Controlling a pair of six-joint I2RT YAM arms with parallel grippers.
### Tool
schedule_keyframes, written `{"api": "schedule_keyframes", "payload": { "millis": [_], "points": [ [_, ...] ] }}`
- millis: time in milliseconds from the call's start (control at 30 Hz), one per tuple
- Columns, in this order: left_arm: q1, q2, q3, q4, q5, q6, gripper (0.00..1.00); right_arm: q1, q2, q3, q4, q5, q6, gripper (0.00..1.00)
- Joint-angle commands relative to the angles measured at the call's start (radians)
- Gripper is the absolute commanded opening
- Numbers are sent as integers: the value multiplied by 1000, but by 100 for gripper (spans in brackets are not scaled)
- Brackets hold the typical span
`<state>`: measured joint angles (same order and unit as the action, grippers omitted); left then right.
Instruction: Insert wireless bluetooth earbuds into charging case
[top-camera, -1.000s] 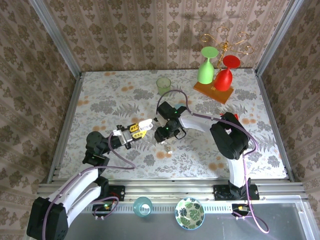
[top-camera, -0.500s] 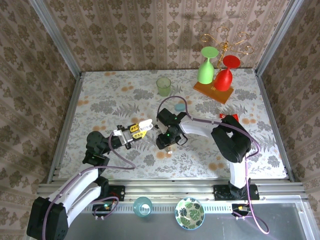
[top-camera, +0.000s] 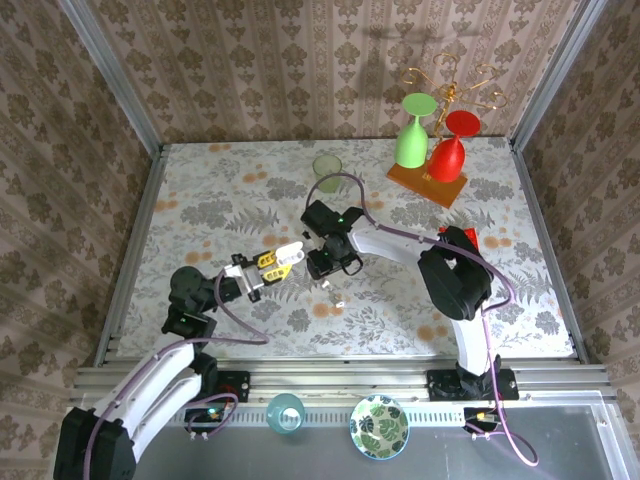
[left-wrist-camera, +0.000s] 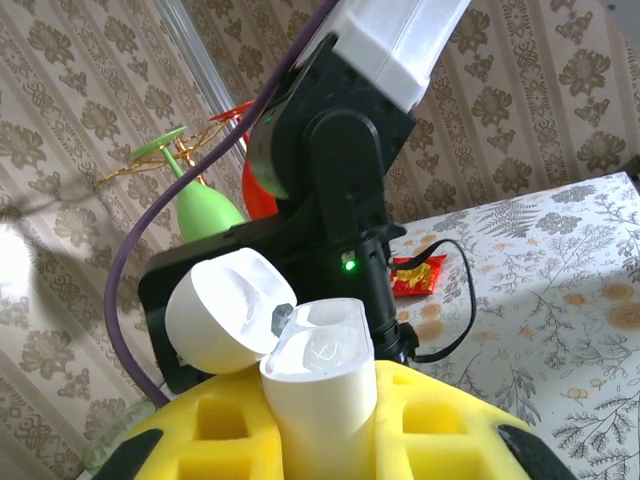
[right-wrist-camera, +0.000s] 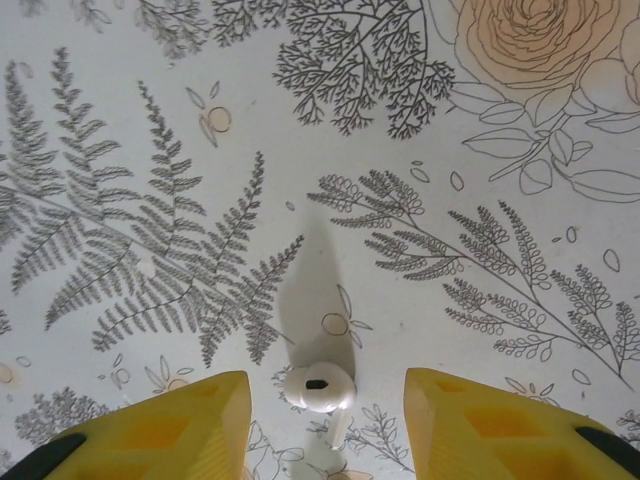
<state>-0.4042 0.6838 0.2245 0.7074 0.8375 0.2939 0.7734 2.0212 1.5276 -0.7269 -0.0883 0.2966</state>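
My left gripper (top-camera: 268, 262) is shut on a white charging case (top-camera: 289, 251), held above the table left of centre. In the left wrist view the case (left-wrist-camera: 322, 385) stands upright between the yellow fingers (left-wrist-camera: 455, 420) with its lid (left-wrist-camera: 222, 312) flipped open to the left. Two white earbuds lie on the patterned table. My right gripper (right-wrist-camera: 328, 405) hangs over one of them, open, with a yellow finger (right-wrist-camera: 185, 425) on each side and a gap to both. From above, the right gripper (top-camera: 324, 264) sits just right of the case.
A pale green cup (top-camera: 327, 168) stands at the back. A gold rack with a green glass (top-camera: 415, 135) and a red glass (top-camera: 450, 152) stands back right. A red packet (top-camera: 470, 238) lies near the right arm. A bowl (top-camera: 379, 426) and blue cup (top-camera: 286, 411) sit on the near ledge.
The right gripper has risen slightly, staying close beside the case, and its fingers have drawn closer together. The left gripper has kept its hold on the case.
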Motion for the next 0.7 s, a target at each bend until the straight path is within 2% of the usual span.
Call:
{"api": "schedule_keyframes", "payload": {
  "millis": [0, 167, 667],
  "points": [
    [7, -44, -10, -48, 7, 42, 2, 15, 68, 88, -149, 42, 23, 42],
    [10, -63, -11, -74, 9, 54, 2, 32, 151, 199, -260, 50, 18, 41],
    [10, -58, -17, -68, 12, 61, 2, 43, 255, 317, -381, 50, 9, 39]
  ]
}}
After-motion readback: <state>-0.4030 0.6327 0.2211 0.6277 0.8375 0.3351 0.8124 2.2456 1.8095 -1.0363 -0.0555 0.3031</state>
